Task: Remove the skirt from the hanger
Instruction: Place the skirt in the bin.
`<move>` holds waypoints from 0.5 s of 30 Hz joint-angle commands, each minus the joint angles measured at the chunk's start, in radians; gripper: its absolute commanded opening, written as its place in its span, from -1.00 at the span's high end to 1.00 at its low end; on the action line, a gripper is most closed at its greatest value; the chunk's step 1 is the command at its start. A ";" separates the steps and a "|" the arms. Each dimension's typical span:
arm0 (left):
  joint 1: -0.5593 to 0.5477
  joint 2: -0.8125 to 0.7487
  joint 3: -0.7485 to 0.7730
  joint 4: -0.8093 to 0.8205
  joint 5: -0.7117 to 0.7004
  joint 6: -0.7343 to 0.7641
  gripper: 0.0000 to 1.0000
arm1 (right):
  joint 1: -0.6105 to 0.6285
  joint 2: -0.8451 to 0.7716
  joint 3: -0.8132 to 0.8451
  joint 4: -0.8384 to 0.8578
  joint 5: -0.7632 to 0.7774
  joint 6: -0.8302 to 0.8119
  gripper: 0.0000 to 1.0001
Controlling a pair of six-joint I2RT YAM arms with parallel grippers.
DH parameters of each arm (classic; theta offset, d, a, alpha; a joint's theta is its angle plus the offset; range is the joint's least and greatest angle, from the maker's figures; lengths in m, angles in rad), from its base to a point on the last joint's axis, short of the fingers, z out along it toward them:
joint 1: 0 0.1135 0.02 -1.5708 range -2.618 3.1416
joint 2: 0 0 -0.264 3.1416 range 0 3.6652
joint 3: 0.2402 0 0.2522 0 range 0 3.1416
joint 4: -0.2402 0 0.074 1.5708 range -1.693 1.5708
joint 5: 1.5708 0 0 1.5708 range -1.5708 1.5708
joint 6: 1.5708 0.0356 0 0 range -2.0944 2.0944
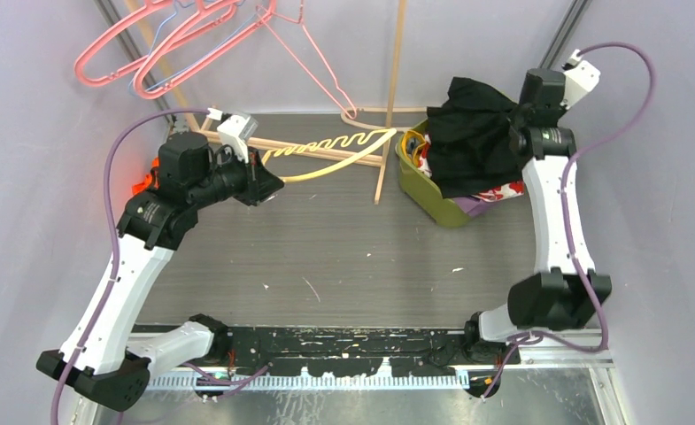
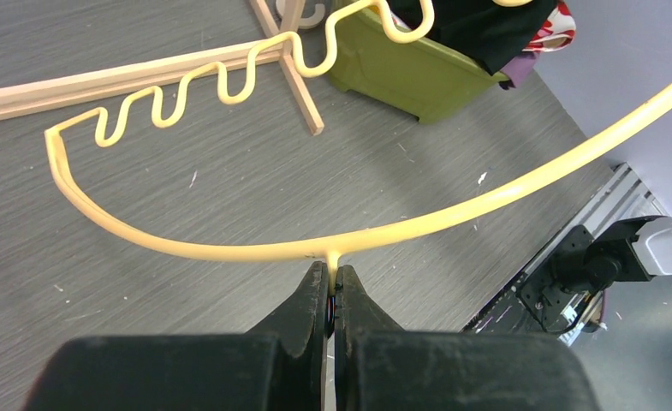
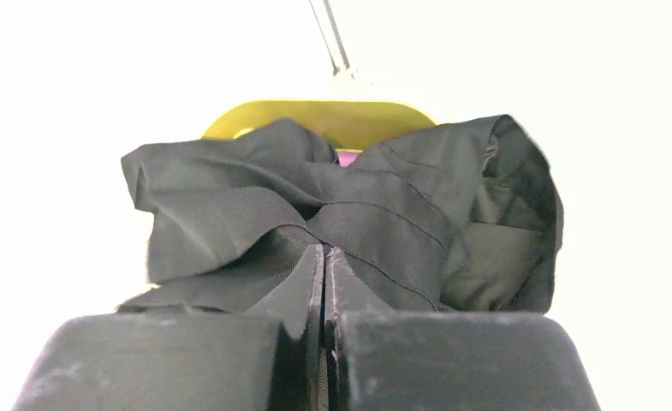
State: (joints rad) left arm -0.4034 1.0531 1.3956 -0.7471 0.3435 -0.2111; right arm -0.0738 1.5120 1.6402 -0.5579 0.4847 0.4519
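The yellow hanger [image 1: 335, 146] is bare, with a wavy bar and a curved arm, and is held above the table. My left gripper [image 1: 273, 186] is shut on the short stem of the hanger [image 2: 229, 250], its jaws [image 2: 333, 278] closed tight round it. The black skirt [image 1: 472, 133] is off the hanger and hangs bunched from my right gripper [image 1: 513, 119] over the green bin [image 1: 423, 190]. In the right wrist view the jaws [image 3: 324, 257] are closed on a fold of the skirt [image 3: 358, 205], with the bin [image 3: 315, 116] behind it.
A wooden rack [image 1: 388, 97] stands at the back, with its base bar [image 2: 101, 81] on the table. Pink hangers [image 1: 175, 35] hang at the top left. The bin [image 2: 401, 73] holds other coloured clothes [image 1: 503, 190]. Grey walls stand on both sides.
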 commanded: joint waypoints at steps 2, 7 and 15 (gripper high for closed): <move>0.006 -0.041 -0.005 0.121 0.049 -0.024 1.00 | 0.007 -0.152 -0.112 0.041 0.073 0.040 0.98; 0.006 -0.048 -0.015 0.124 0.053 -0.028 1.00 | 0.009 -0.201 -0.211 0.013 -0.023 0.113 0.98; 0.006 -0.059 -0.030 0.112 0.034 -0.022 1.00 | 0.056 -0.098 -0.335 0.000 -0.206 0.301 0.98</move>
State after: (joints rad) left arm -0.4034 1.0267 1.3643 -0.7284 0.3676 -0.2306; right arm -0.0555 1.3560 1.3472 -0.5743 0.3889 0.6315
